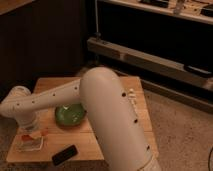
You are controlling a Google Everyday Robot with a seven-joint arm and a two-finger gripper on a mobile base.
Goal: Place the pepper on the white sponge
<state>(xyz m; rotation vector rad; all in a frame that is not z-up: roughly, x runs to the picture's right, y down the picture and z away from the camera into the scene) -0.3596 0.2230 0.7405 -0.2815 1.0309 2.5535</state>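
Note:
The white sponge (pixel 30 144) lies flat near the front left corner of the wooden table (pixel 120 142). The pepper (pixel 39 134) shows as a small orange-red piece right at the sponge's far edge, under the end of my arm. My gripper (pixel 28 132) points down at the left end of the white arm, directly over the sponge and next to the pepper. Whether the pepper rests on the sponge or hangs from the gripper I cannot tell.
A green bowl (pixel 69 115) sits in the middle of the table, right of the gripper. A black flat slab (pixel 64 155) lies at the front edge. My bulky white arm (pixel 110 110) covers the table's right half. Dark shelving stands behind.

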